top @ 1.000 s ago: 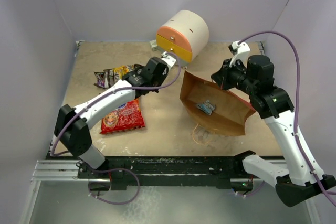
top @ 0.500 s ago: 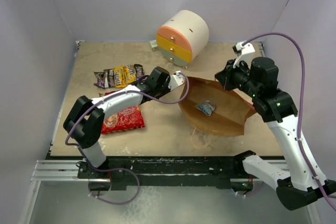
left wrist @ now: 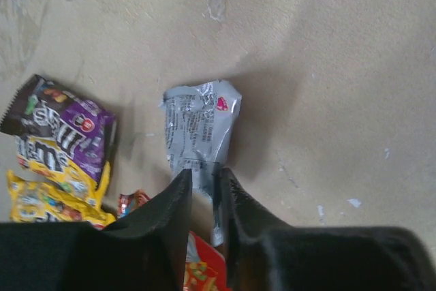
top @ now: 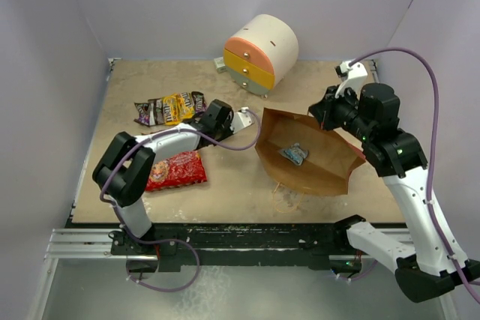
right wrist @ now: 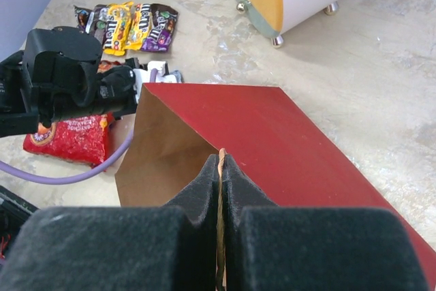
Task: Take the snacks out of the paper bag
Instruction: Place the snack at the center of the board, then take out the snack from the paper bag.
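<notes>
A crinkled silver foil packet point(left wrist: 201, 124), printed with grey text, lies on the table point(left wrist: 327, 66) with its near end between the tips of the left fingers point(left wrist: 180, 192). These stand narrowly parted, and whether they pinch it cannot be told. Purple, brown and yellow candy packets point(left wrist: 61, 141) lie to their left. The right fingers point(right wrist: 208, 178), closed, grip the twisted cord handle of the paper bag point(right wrist: 272, 134), which is red outside and brown inside. Its mouth gapes just ahead of them, with another foil packet point(top: 294, 154) inside.
</notes>
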Controlling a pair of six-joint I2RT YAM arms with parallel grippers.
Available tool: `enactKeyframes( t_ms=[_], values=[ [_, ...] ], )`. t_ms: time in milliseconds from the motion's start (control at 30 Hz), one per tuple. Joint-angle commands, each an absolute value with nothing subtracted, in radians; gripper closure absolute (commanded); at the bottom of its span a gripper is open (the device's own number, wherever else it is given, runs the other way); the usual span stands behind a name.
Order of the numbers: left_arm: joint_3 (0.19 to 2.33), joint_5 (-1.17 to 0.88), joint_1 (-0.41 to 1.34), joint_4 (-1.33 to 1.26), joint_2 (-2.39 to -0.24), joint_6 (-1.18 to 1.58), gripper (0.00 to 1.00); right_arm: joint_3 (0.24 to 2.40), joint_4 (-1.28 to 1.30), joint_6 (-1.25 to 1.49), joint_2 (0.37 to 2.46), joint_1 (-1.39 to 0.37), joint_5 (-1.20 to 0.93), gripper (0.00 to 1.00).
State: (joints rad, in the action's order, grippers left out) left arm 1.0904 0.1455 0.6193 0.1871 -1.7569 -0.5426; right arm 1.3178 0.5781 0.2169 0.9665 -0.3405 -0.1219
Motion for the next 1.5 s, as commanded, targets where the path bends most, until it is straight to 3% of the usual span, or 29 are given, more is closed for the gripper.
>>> enactKeyframes(
  t_ms=[0,67,267,500,633,733,1033,1267,1467],
  values=[
    [1.089,0.173,0.616,0.172,-1.72,-0.514,0.62,1.355,0.558,0.235,0.963,-0.343,-0.12,1.0],
    [1.096,0.164,0.605,0.214,-1.669,-0.452,0.52,1.358,0.555,0.239,0.966,-0.342,-0.128,1.0],
    [1.087,0.098,0.592,0.314,-1.418,-0.229,0.42,1.344,0.551,0.244,0.984,-0.342,-0.224,1.0],
    [1.08,-0.09,0.594,0.401,-1.143,0.042,0.39,1.296,0.568,0.244,0.989,-0.342,-0.365,1.0],
    [1.014,-0.236,0.602,0.291,-1.016,0.289,0.39,1.248,0.516,0.294,0.972,-0.342,-0.426,1.0],
    [0.961,-0.238,0.664,0.193,-0.948,0.408,0.39,1.203,0.458,0.345,0.979,-0.342,-0.551,1.0],
    [0.955,-0.015,1.017,0.103,-0.981,0.403,0.39,1.106,0.346,0.475,0.934,-0.344,-0.662,1.0],
    [0.936,0.163,1.234,0.01,-1.132,0.263,0.44,1.158,0.39,0.511,0.944,-0.344,-0.486,1.0],
    [0.947,0.265,1.279,-0.113,-1.309,0.205,0.51,1.218,0.455,0.476,0.992,-0.343,-0.466,1.0]
  ],
)
